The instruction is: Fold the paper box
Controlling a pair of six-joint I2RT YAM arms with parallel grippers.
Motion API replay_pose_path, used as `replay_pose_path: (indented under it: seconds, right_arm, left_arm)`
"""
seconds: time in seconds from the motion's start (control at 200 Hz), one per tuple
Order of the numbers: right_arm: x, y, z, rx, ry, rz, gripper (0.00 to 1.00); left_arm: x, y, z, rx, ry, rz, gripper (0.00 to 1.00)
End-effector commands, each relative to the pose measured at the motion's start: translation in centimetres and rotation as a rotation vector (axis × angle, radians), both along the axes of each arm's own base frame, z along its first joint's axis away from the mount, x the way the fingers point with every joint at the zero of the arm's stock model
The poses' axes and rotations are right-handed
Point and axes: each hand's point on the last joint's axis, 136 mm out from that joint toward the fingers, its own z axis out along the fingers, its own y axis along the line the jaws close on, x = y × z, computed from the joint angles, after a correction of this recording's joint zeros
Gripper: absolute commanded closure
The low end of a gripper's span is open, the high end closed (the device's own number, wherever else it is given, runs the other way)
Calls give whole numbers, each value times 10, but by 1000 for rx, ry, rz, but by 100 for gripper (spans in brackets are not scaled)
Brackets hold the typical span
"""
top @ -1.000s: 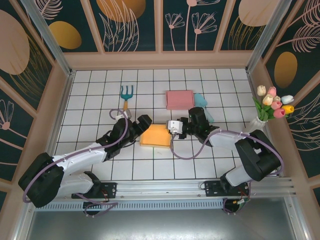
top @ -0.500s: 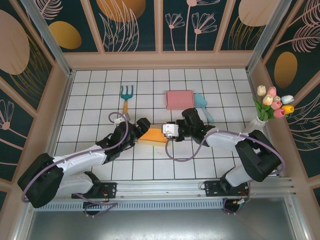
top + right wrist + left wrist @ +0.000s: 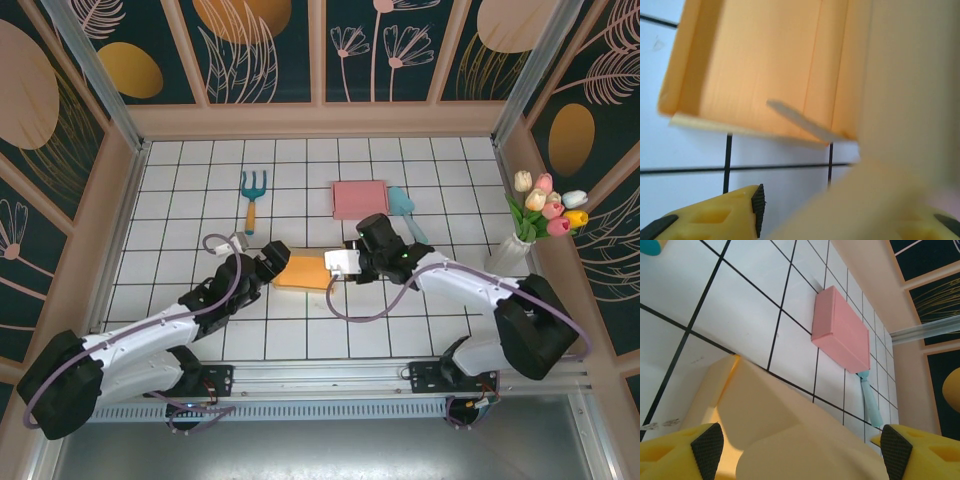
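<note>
Paper box (image 3: 305, 272): yellow-orange card, part-formed, lying near the middle of the surface between the two hands. The right wrist view looks into its open inside, with low walls turned up along two edges and a thin tab lying loose.
Long axis: left to right across the top view, slightly tilted, with one end toward each arm.
Left hand (image 3: 278, 265): at the box's left end and opened wide. In the left wrist view a pale raised panel sits between the dark pads (image 3: 707, 445), with no clamp on it that I can see.
Right hand (image 3: 338, 268): at the box's right end, touching it or just beside it. A blurred card panel crosses close before its camera, and one yellow finger shows low on the left. I cannot tell whether it grips that panel or has let go.
Nearer arm: neither, since each hand is already at its own end.
Step, as I judge it: raising and setting a wall or flap, with the box far from closed.
What the next move turns on: the box lies straight ahead of both hands, so a push from either end would need the other end held or the box will slide.
Surface (image 3: 180, 200): white tiles with a dark grid. A pink box (image 3: 360, 198) lies beyond the task's box, with a teal trowel (image 3: 400, 203) just beside it. A garden fork (image 3: 252, 192) lies to the far left and a vase of tulips (image 3: 540, 215) stands at the right edge.
Room: wood-framed walls with dark panels painted with leaves and flowers.
</note>
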Motion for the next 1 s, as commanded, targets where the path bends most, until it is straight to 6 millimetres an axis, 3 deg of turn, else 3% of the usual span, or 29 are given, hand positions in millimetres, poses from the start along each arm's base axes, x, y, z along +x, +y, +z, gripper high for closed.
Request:
replay_pose_path:
  seconds: [0.0, 0.08, 0.315, 0.455, 0.56, 0.731, 0.901, 0.996]
  right_arm:
    - [-9, -18, 15, -64, -15, -15, 51]
    - [-12, -13, 41, 22, -58, -8, 49]
    - [-32, 25, 147, 486, -91, 58, 45]
    - [-22, 38, 173, 718, 1, -65, 45]
    - [8, 38, 161, 830, 146, -331, 48]
    - [50, 25, 104, 876, 309, -776, 53]
    - [59, 6, 45, 850, 334, -1096, 54]
    - [55, 6, 23, 837, 351, -1170, 53]
  left_arm:
    - [-2, 3, -12, 39, 8, 2, 16]
    - [-2, 1, -18, 45, 20, -7, 16]
    - [-4, 4, -27, 56, 32, -4, 16]
    - [-6, 7, -29, 61, 31, 1, 16]
    - [-8, 13, -32, 71, 28, 15, 16]
    - [-13, 24, -43, 89, 29, 37, 16]
    - [-17, 30, -53, 103, 35, 44, 16]
    - [-18, 32, -56, 108, 33, 50, 16]
